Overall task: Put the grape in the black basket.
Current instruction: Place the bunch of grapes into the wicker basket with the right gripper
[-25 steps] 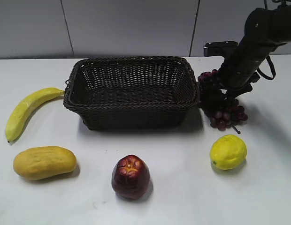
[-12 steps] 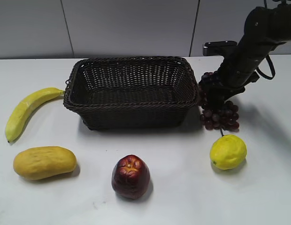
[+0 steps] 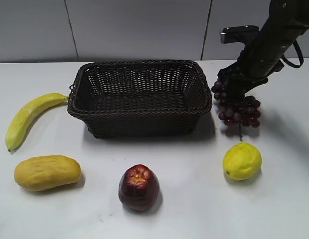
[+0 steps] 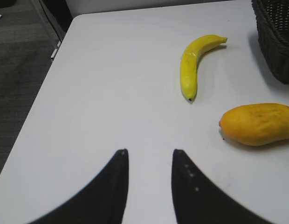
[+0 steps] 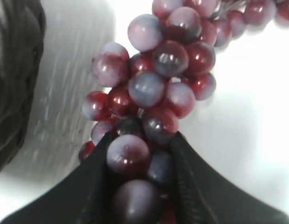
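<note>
The grape [image 3: 239, 109], a bunch of dark red-purple berries, hangs in the air just right of the black basket [image 3: 139, 97]. My right gripper [image 3: 234, 87] is shut on its upper end. In the right wrist view the bunch [image 5: 156, 88] fills the frame, pinched between the two dark fingers [image 5: 191, 182], with the basket's wall [image 5: 14, 74] at the left. My left gripper [image 4: 149, 156] is open and empty above bare table, left of the basket's corner [image 4: 275, 37]. It is out of the exterior view.
A banana [image 3: 27, 117] and a mango [image 3: 47, 172] lie left of the basket. A dark red apple [image 3: 139, 187] sits in front of it. A lemon [image 3: 242, 161] lies below the hanging bunch. The table's left edge [image 4: 46, 70] shows in the left wrist view.
My right gripper has risen with the grape bunch, lifting it off the table beside the basket. The left gripper has not moved.
</note>
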### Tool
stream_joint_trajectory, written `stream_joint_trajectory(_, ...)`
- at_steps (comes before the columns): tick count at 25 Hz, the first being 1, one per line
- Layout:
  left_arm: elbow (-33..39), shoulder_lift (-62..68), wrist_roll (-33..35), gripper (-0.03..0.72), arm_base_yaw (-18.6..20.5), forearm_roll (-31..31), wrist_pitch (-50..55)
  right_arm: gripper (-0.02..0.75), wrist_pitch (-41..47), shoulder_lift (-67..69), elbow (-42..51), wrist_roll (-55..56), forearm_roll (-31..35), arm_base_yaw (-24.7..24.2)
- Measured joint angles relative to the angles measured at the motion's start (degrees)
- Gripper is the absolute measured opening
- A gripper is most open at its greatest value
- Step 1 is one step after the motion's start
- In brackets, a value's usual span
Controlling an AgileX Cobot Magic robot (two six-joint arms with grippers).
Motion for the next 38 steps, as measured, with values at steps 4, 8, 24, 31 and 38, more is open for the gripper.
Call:
stream_joint_trajectory(4, 0.0, 0.0, 0.0, 0.237, 0.0, 0.0, 0.0, 0.247, 1.89, -3.29, -1.51, -0.17, -0.09, 0.0)
stream_joint_trajectory(8, 0.0, 0.0, 0.0, 0.237, 0.0, 0.0, 0.0, 0.246, 4.13, -6.95, -5.15, -0.42, -0.26, 0.0)
stream_joint_trajectory(24, 0.0, 0.0, 0.0, 0.237, 0.0, -0.04, 0.0, 0.225, 7.19, -14.22, -17.65, -8.4, 7.21, 4.51)
stream_joint_trajectory(31, 0.0, 0.0, 0.0, 0.237, 0.0, -0.04, 0.0, 0.225, 5.28, -14.22, -18.82, -9.52, 7.97, 11.65)
stream_joint_trajectory(38, 0.0, 0.0, 0.0, 0.237, 0.0, -0.04, 0.0, 0.223, 3.08, -10.51, -19.01, -10.12, 10.13, 14.08)
